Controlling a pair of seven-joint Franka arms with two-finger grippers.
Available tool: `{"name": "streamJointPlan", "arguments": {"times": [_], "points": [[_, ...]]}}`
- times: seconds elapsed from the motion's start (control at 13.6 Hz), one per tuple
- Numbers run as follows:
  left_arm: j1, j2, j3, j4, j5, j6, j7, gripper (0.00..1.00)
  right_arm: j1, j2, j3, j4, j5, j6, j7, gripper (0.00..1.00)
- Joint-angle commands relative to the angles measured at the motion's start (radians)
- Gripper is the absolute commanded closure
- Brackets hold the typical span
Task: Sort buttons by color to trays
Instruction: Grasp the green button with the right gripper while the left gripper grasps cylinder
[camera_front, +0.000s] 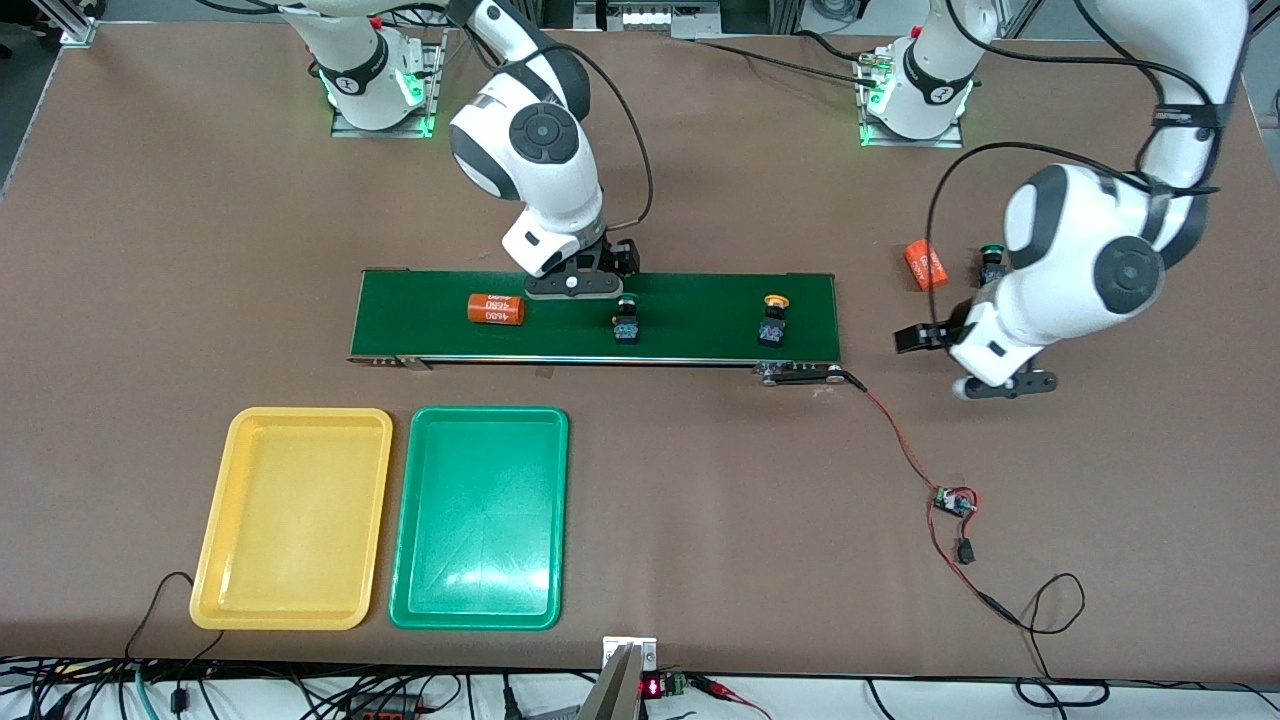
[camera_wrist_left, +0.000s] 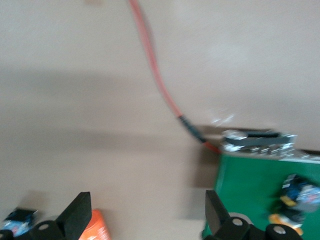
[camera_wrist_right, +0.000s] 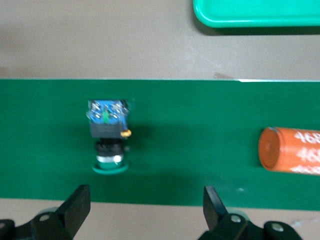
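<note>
A green-capped button (camera_front: 626, 322) and a yellow-capped button (camera_front: 773, 318) lie on the dark-green conveyor belt (camera_front: 700, 300). Another green-capped button (camera_front: 991, 262) lies on the table toward the left arm's end. A fourth button is not in view. The yellow tray (camera_front: 290, 520) and the green tray (camera_front: 480, 520) are empty, nearer to the front camera. My right gripper (camera_front: 572, 285) is open over the belt's edge; its wrist view (camera_wrist_right: 145, 210) shows the green button (camera_wrist_right: 107, 135) just ahead. My left gripper (camera_front: 1005, 385) is open and empty over the table off the belt's end (camera_wrist_left: 145, 215).
One orange cylinder (camera_front: 495, 309) lies on the belt beside my right gripper. Another (camera_front: 926, 265) lies on the table beside the off-belt green button. A red cable (camera_front: 900, 440) runs from the belt's end to a small circuit board (camera_front: 953, 500).
</note>
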Motion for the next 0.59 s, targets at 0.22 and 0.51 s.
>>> {"name": "streamJointPlan", "arguments": {"times": [0.22,0.51], "points": [[0.103,-0.138,-0.010,-0.221,-0.006,-0.013,0.029,0.00,0.067,0.063,-0.064,0.031,-0.023,0.057,0.043,0.00],[0.134,-0.166,-0.012,-0.311,-0.006,0.002,0.030,0.00,0.088,0.086,-0.084,0.031,-0.033,0.057,0.043,0.00]]}}
